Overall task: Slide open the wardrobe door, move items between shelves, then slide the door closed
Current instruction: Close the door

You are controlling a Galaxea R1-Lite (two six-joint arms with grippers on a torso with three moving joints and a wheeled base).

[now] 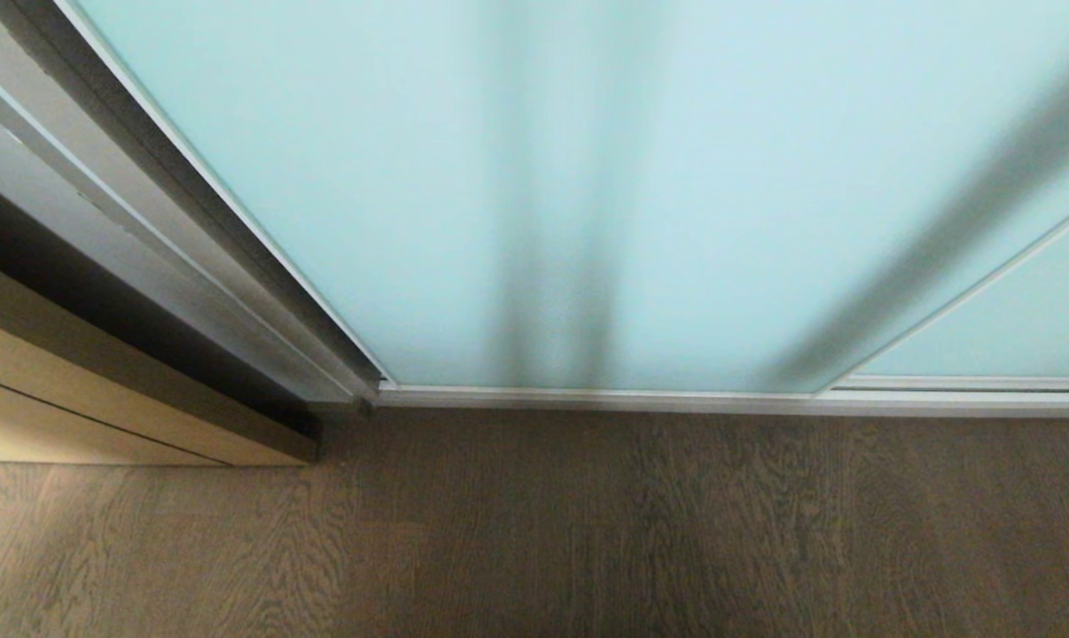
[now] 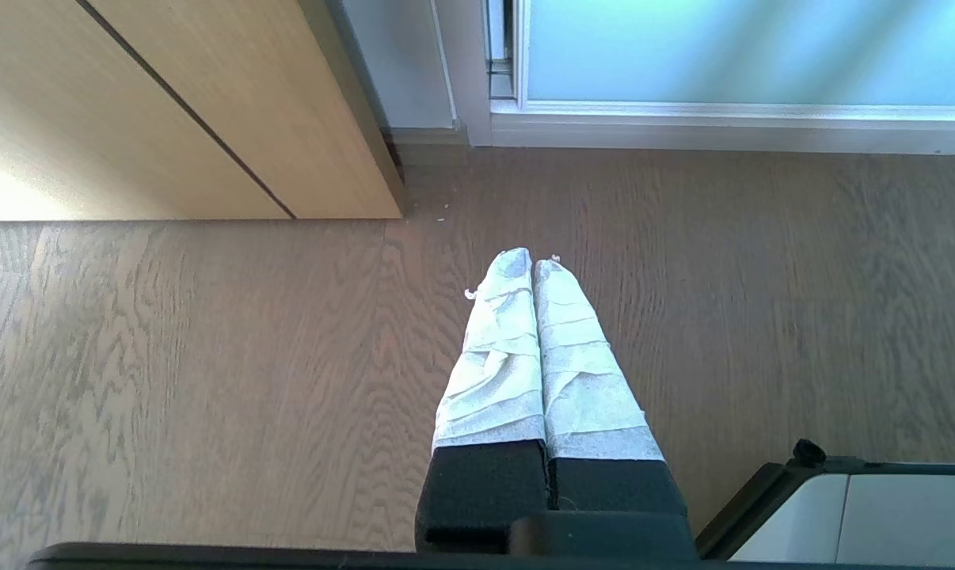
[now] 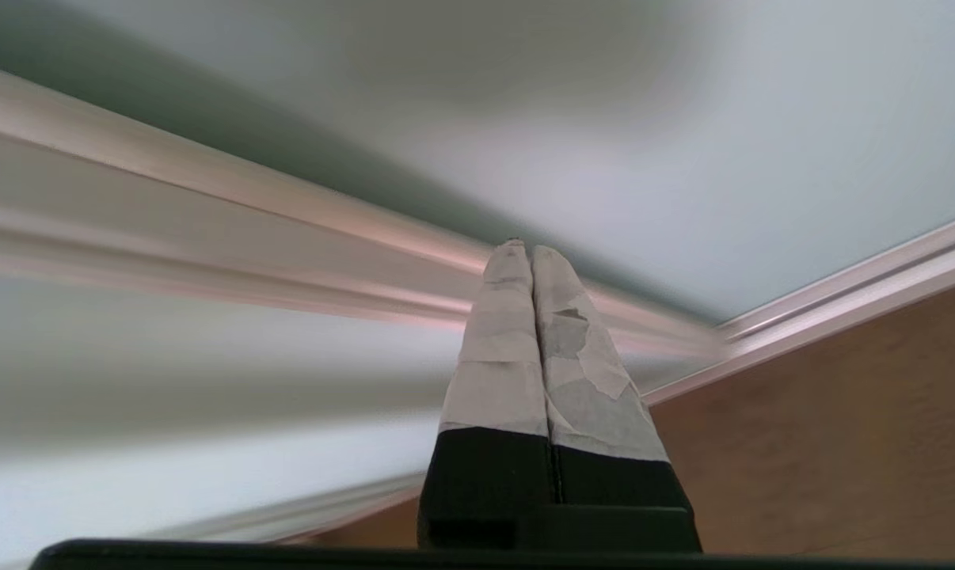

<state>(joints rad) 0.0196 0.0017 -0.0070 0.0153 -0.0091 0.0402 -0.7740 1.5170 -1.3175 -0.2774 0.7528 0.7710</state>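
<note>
In the head view, the wooden floor (image 1: 534,532) fills the lower part of the picture, nearest to the robot. No arm shows in this view.

In the left wrist view, the left gripper (image 2: 531,265) hangs over the floor in the middle of the frame. Its two taped fingers (image 2: 497,348) are pressed together with nothing between them. It looks parked, because this arm has no job right now.

Past the floor, a silver track (image 1: 676,400) runs across the head view. The sliding wardrobe door (image 1: 588,177) stands on it and fills most of the upper part of the picture. It is frosted pale blue-green glass with a thin silver frame. It looks nearly shut, so the shelves and the folded items are hidden behind it. A second glass panel (image 1: 1013,328) peeks out at the lower right. A tan wooden door (image 1: 100,399) sits at the lower left.

In the right wrist view, the right gripper (image 3: 531,253) is in the middle of the frame, close to the door's silver frame edge (image 3: 287,206). Its fingers are squeezed together too and hold nothing. I cannot tell if the tips touch the frame. I think it is held there, tips together, to catch the edge and push the door sideways. So the closing step looks like it is nearly finished.
</note>
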